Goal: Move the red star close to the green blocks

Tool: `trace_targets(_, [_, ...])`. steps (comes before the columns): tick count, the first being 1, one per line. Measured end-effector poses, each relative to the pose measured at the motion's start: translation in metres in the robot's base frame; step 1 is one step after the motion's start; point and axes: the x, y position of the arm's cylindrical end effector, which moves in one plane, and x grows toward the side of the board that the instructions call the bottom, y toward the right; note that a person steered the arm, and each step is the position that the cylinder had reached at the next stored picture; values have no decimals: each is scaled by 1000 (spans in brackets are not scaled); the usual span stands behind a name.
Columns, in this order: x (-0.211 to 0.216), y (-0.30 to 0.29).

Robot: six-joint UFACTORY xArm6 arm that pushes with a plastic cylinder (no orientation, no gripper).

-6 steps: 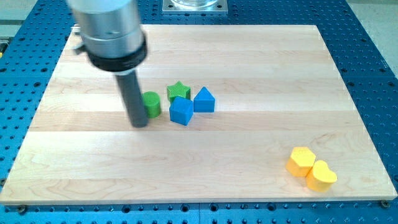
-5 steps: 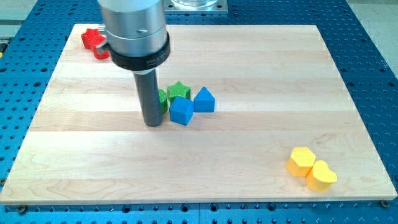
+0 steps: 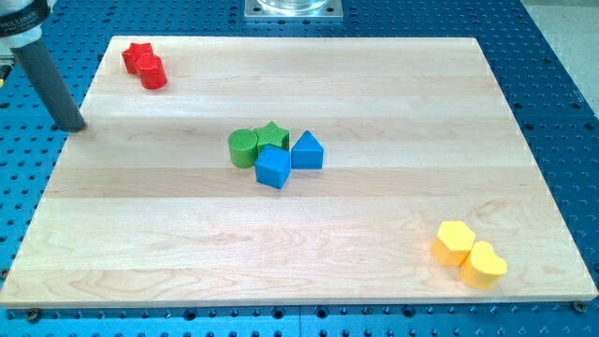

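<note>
My tip (image 3: 73, 127) sits at the left edge of the board (image 3: 393, 103). The red star (image 3: 138, 54) and red cylinder (image 3: 153, 73) touch each other, up and right of my tip. Farther right of it huddle the green cylinder (image 3: 243, 148), green star (image 3: 272, 135) and two blue blocks (image 3: 272, 168). The two yellow blocks (image 3: 455, 241) lie farthest from it, down and right.

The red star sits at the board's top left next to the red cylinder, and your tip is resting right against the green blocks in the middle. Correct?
Not quite. The red star does sit at the board's top left beside the red cylinder, but my tip is not against the green blocks. The camera view shows it at the view's left edge, off the board, far from the green cylinder and green star.
</note>
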Motion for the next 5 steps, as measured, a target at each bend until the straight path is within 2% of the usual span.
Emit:
trace_targets(2, [-136,0])
trace_targets(3, [-153,37])
trace_targets(4, [-112,96])
trace_targets(5, [-43,151])
